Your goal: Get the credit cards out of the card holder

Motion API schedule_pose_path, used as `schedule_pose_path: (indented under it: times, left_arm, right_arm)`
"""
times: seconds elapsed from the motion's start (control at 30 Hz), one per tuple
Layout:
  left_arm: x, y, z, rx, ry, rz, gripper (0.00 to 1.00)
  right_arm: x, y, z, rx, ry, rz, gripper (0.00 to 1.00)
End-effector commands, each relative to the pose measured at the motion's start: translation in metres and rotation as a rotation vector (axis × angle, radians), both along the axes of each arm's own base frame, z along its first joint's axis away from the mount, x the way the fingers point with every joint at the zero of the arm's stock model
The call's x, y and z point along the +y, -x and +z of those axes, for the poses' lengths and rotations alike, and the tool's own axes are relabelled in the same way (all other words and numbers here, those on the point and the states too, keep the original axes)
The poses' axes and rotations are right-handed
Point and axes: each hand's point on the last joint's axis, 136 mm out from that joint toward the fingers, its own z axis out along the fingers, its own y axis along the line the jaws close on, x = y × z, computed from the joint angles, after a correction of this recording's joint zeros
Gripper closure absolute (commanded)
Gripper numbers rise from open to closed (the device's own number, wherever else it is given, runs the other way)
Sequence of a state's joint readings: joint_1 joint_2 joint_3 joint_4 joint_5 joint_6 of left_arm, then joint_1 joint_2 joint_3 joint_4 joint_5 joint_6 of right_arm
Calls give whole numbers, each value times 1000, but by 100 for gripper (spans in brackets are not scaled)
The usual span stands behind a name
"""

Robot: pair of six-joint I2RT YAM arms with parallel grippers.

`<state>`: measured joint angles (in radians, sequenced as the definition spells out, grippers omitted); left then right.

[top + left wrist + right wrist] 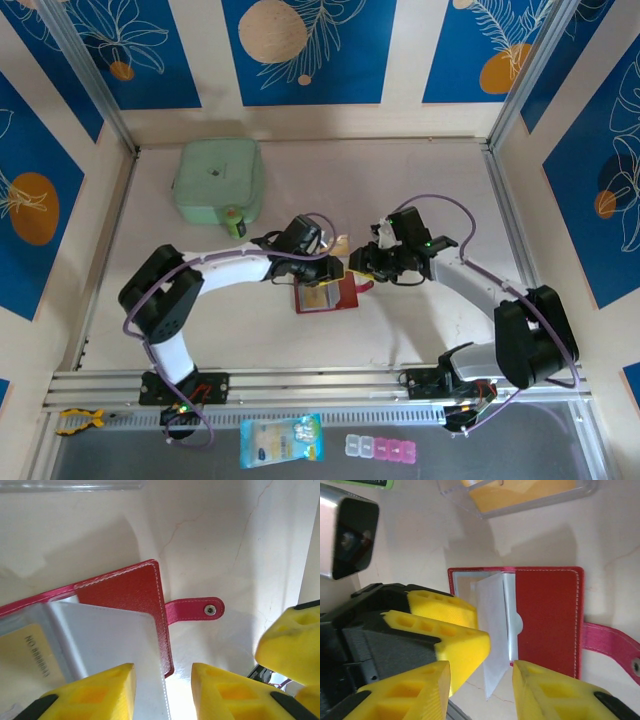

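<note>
Seen from above, the open card holder [325,298] lies mid-frame, long axis left-right, just below the left gripper [322,270] and right gripper [362,268], both equally near; the left wrist view shows its jaws apart over the pocket [110,640], with a card [25,647] at lower left; the right wrist view shows its jaws apart either side of that pocket's lower edge.

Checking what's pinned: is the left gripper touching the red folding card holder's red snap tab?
Apart. The left wrist view shows bare pale table between the red snap tab and the right yellow fingertip of the left gripper.
</note>
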<state>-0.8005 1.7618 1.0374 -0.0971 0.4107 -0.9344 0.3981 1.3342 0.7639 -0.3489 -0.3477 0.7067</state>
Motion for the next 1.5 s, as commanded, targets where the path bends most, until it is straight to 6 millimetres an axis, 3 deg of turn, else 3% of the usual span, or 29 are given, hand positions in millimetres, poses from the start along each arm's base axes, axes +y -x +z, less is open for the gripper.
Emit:
schedule_pose_path:
  times: [0.0,0.17,0.37,0.87,1.17,1.47]
  left_arm:
    - [-17,5,-1,17,8,-50,62]
    - [-25,5,-5,18,4,-64,56]
    - [-16,5,0,-15,-28,-65,56]
    - [50,10,-8,-41,-111,27,66]
    - [86,17,-20,-22,-152,93,78]
    - [100,20,-35,14,-155,123,88]
  right_arm:
    - [-11,13,-1,18,15,3,61]
    - [-17,15,1,17,9,-10,60]
    - [-12,14,1,29,-16,0,60]
    - [29,16,-16,82,-34,107,68]
    - [54,18,-33,120,-27,168,74]
    - [64,17,-38,135,-21,190,75]
